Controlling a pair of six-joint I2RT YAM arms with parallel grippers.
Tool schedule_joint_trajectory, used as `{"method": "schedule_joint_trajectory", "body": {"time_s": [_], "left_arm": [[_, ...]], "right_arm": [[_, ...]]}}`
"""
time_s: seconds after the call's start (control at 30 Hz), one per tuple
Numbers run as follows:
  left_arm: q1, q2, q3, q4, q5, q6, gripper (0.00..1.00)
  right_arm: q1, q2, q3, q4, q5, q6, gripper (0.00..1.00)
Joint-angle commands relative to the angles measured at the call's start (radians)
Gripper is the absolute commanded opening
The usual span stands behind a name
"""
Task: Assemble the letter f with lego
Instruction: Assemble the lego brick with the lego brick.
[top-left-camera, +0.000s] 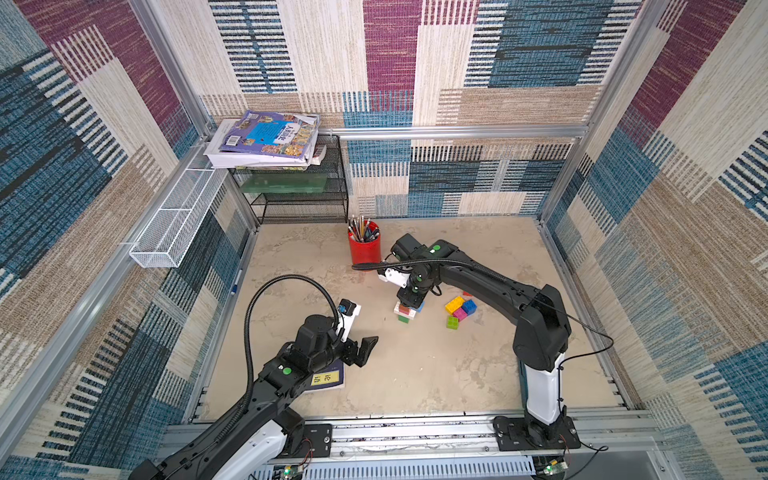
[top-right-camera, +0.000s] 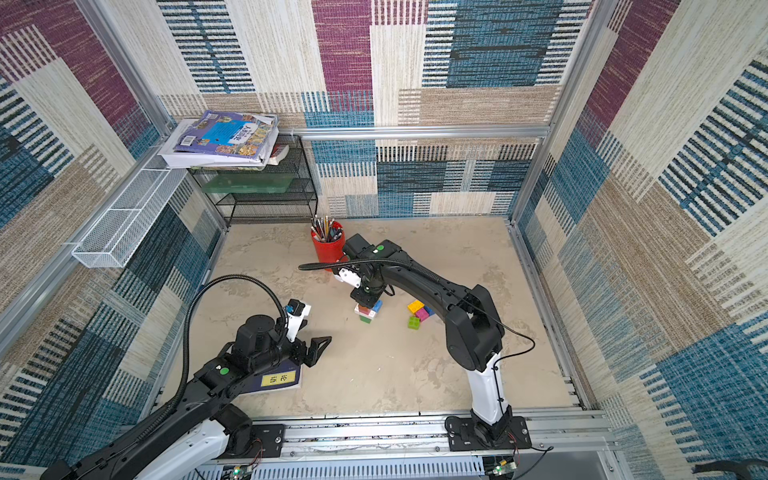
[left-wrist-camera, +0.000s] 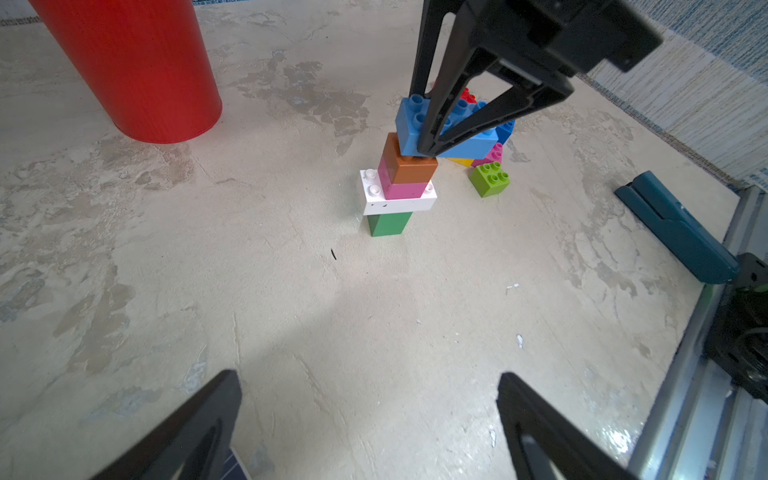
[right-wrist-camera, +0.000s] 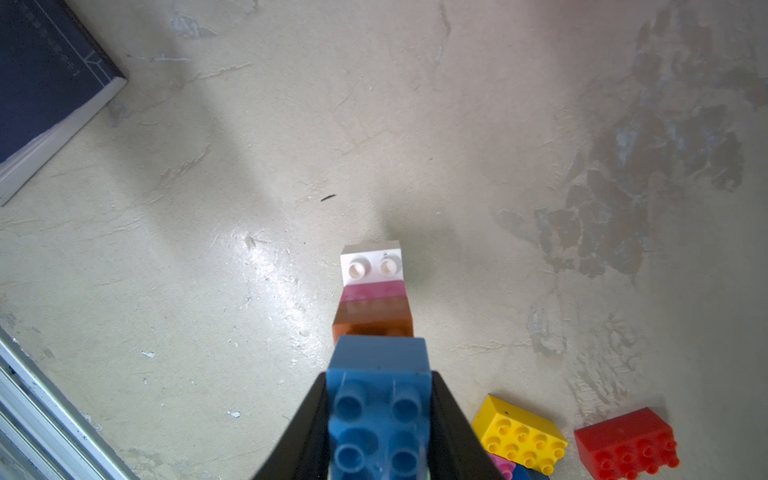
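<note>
A lego stack (top-left-camera: 405, 313) stands mid-table: green brick (left-wrist-camera: 390, 223) at the bottom, then a white oblong (left-wrist-camera: 399, 203), pink (left-wrist-camera: 405, 189) and brown (left-wrist-camera: 409, 164). My right gripper (right-wrist-camera: 378, 380) is shut on a blue oblong brick (right-wrist-camera: 378, 415), whose end lies over the brown brick's top (left-wrist-camera: 409, 124). Whether the blue brick is pressed on does not show. Loose yellow (right-wrist-camera: 519, 432), red (right-wrist-camera: 627, 444), lime (left-wrist-camera: 490, 178), pink (top-left-camera: 460, 313) and blue (top-left-camera: 469, 306) bricks lie right of the stack. My left gripper (left-wrist-camera: 368, 376) hangs open and holds nothing, nearer the front and left of the stack (top-left-camera: 362, 351).
A red pencil cup (top-left-camera: 364, 247) stands just behind the stack. A dark blue book (top-left-camera: 328, 376) lies under my left arm. A black mesh shelf (top-left-camera: 299, 195) with books fills the back left corner. A teal object (left-wrist-camera: 673, 232) lies by the right arm's base.
</note>
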Motion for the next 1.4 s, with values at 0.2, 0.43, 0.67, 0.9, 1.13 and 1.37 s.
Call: {"method": "schedule_joint_trajectory", "body": {"time_s": [0.2, 0.43, 0.67, 0.9, 1.13, 1.37], "left_arm": [[-0.001, 0.003, 0.000, 0.009, 0.002, 0.000, 0.99], [-0.001, 0.001, 0.000, 0.009, 0.002, 0.000, 0.99], [-0.001, 0.003, 0.000, 0.009, 0.002, 0.000, 0.99], [-0.001, 0.003, 0.000, 0.010, 0.002, 0.000, 0.99], [-0.001, 0.003, 0.000, 0.009, 0.002, 0.000, 0.99], [-0.001, 0.005, 0.000, 0.010, 0.002, 0.000, 0.99]], "right_arm": [[0.001, 0.008, 0.001, 0.011, -0.011, -0.006, 0.29], [0.001, 0.008, 0.005, 0.012, -0.010, -0.004, 0.29], [-0.007, 0.006, -0.003, 0.009, -0.017, -0.004, 0.29], [-0.008, 0.001, -0.062, 0.024, -0.016, -0.018, 0.28], [-0.010, 0.012, -0.085, 0.016, -0.052, -0.027, 0.27], [-0.016, 0.006, -0.087, 0.014, -0.052, -0.023, 0.27]]}}
